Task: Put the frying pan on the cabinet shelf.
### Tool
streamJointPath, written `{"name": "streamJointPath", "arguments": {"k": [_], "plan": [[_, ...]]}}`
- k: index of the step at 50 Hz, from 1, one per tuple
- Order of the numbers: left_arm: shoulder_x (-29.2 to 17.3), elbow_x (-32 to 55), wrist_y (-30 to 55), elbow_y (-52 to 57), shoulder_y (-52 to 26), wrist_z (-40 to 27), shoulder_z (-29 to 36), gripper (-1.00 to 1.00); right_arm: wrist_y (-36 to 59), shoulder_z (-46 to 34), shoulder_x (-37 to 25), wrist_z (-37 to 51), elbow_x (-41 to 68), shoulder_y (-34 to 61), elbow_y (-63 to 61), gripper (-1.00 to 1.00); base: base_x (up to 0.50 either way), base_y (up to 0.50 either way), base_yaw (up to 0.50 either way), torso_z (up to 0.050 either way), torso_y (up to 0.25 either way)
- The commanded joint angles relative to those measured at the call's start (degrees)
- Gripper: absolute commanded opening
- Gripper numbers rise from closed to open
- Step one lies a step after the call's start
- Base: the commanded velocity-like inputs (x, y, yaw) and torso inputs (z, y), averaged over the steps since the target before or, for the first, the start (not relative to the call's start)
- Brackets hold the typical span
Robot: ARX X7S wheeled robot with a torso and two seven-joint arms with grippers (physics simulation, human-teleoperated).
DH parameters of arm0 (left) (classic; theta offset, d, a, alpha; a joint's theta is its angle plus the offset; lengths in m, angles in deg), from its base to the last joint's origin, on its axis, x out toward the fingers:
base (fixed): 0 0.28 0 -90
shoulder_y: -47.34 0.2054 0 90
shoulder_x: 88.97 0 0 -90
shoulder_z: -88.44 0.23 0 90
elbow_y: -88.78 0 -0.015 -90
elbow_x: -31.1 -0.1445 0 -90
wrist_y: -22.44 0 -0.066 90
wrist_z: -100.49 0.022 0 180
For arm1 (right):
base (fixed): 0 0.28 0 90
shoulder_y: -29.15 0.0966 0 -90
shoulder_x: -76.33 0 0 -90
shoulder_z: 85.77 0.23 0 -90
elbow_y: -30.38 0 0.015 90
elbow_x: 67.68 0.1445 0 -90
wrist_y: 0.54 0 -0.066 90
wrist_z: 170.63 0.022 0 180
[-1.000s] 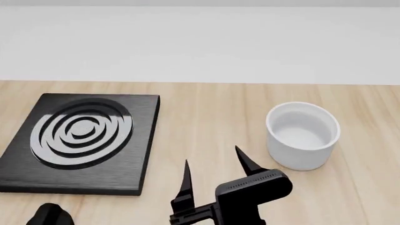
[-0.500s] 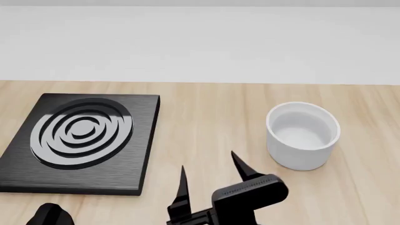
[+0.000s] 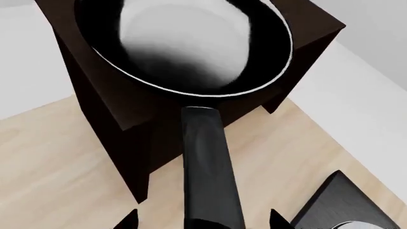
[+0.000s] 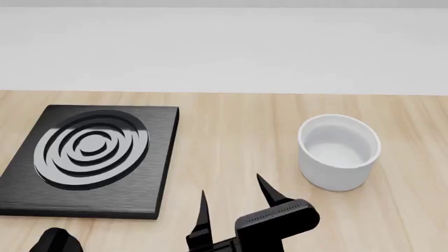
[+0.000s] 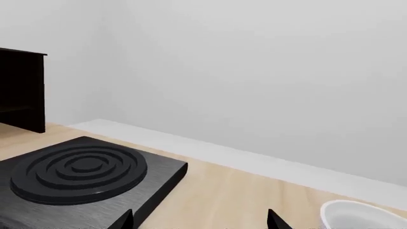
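Left wrist view – left gripper (image 3: 202, 220): only two fingertips show at the bottom edge, one either side of the pan handle; cannot tell whether they clamp it.
Left wrist view – frying pan (image 3: 184, 43): one, glossy black with a pale rim, filling the upper centre of the frame over a dark cabinet (image 3: 127, 124); the handle runs down to the bottom centre. Whether the pan touches the cabinet I cannot tell.
Left wrist view – other items: one corner of the burner plate (image 3: 340, 205) at lower right; wooden bench (image 3: 51, 176) under everything.
Head view – right gripper (image 4: 231, 202): low centre of the frame, two pointed fingers tilted up and spread apart, nothing between them; black body angled towards lower right.
Head view – left arm: a dark rounded part (image 4: 52, 242) at the lower left corner; its gripper is out of frame.
Head view – count: one burner plate (image 4: 91, 157) at left, one white cup (image 4: 339, 151) at right, well apart, both standing on the bench (image 4: 231, 136). Pan not seen here.
Right wrist view – right gripper (image 5: 200, 220): two fingertips at the bottom edge, apart, empty.
Right wrist view – count: one burner plate (image 5: 83, 179) at lower left, one cup (image 5: 365, 217) at lower right corner, one cabinet (image 5: 22, 90) edge at far left.
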Motion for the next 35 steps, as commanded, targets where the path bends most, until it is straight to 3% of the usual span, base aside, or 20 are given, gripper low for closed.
{"name": "streamJointPath", "arguments": {"k": [1, 21, 35], "plan": [[-0.63, 1.46, -0.38, 2.84, 2.78, -1.18, -2.76, 1.00, -0.07, 0.29, 0.28, -0.35, -0.41, -0.24, 0.00, 1.00, 0.00, 0.00, 0.00, 0.000, 0.000], [-0.90, 2.04, 1.62, 5.15, 0.87, -1.96, -2.88, 1.00, 0.04, -0.32, -0.10, -0.07, -0.03, -0.29, -0.49, 1.00, 0.00, 0.00, 0.00, 0.000, 0.000], [1.25, -2.90, 2.05, 1.23, -7.34, 3.20, 2.26, 1.00, -0.01, -0.81, -0.27, 0.01, 0.18, -0.24, -0.41, 1.00, 0.00, 0.00, 0.00, 0.000, 0.000]]}}
